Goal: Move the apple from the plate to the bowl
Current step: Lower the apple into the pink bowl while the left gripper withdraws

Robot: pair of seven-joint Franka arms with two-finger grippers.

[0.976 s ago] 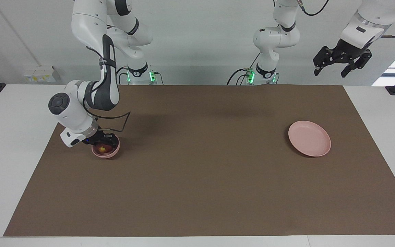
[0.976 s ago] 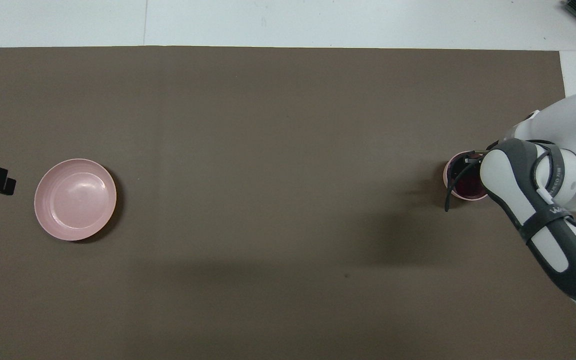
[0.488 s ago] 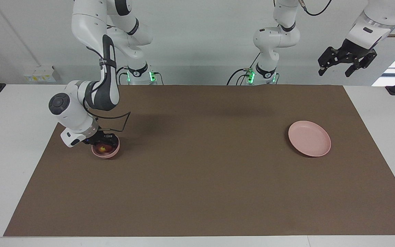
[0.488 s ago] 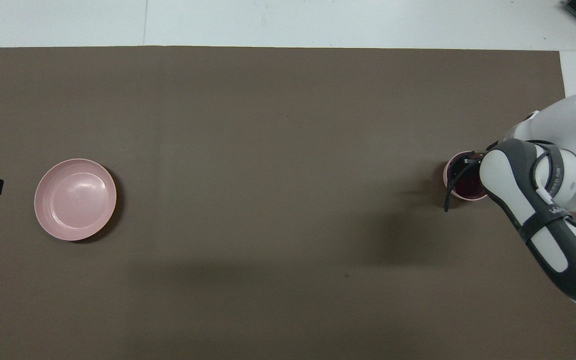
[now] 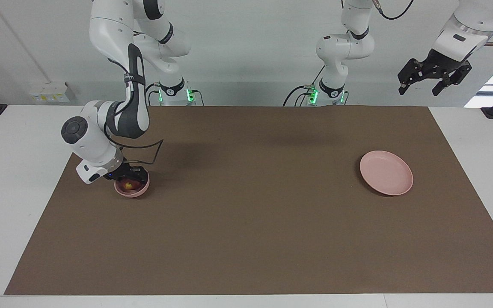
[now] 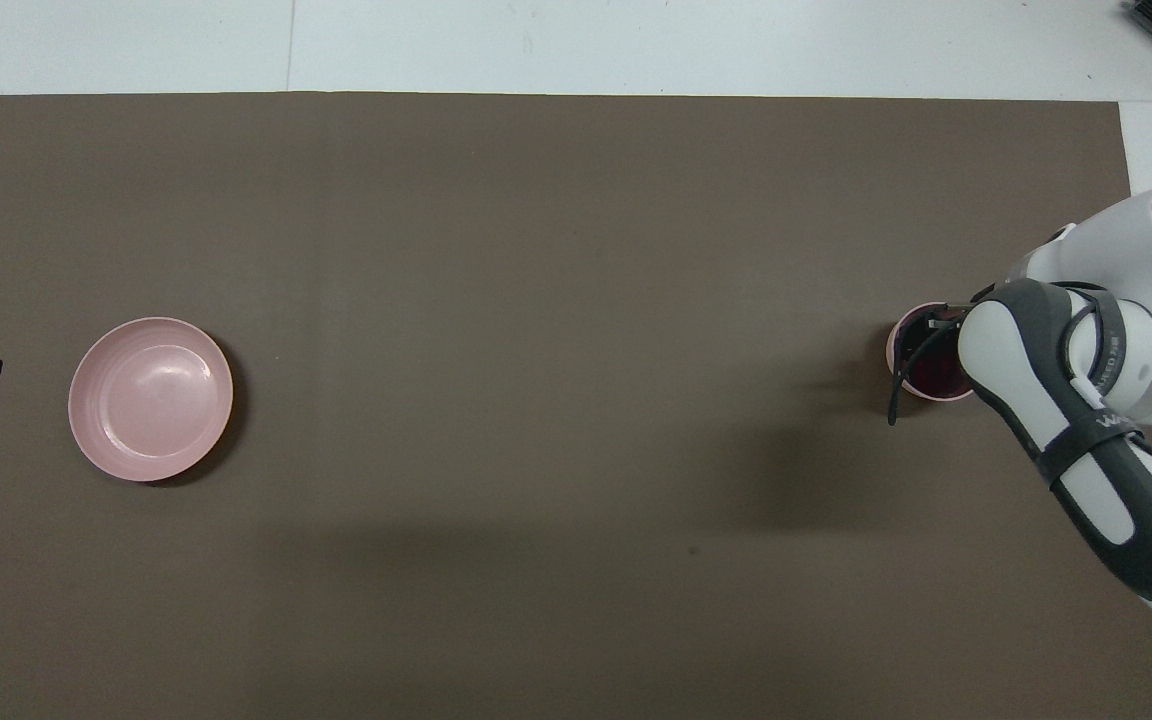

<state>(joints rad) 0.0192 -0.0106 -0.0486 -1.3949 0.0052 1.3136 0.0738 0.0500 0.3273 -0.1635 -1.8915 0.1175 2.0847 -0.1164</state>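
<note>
The apple (image 5: 128, 185) sits down inside the bowl (image 5: 132, 191), its dark red skin and little yellowish patch showing over the rim in the facing view; from overhead only a dark red patch of it shows past the right arm's wrist. The bowl stands on the brown mat (image 5: 246, 222) at the right arm's end of the bench (image 5: 11, 141), and the right claw (image 5: 130, 175) is lowered into its mouth, right on top of the fruit. That claw is closed down as tight as it goes here, and since the apple lies between its fingers, I judge it to be gripping the apple rather than resting on it, though the fingertips themselves are hidden by the bowl's wall and the claw's black body. Holding it this low makes sense: released from here, the apple would settle with hardly any drop and would not bounce out. The carrying looks done, with only the letting go and lifting away left. The plate (image 5: 386, 172) lies bare at the left arm's end of the mat, well apart from the bowl. The left claw (image 5: 433, 79) waits high in the air past that end, its fingers spread wide and holding nothing.
</note>
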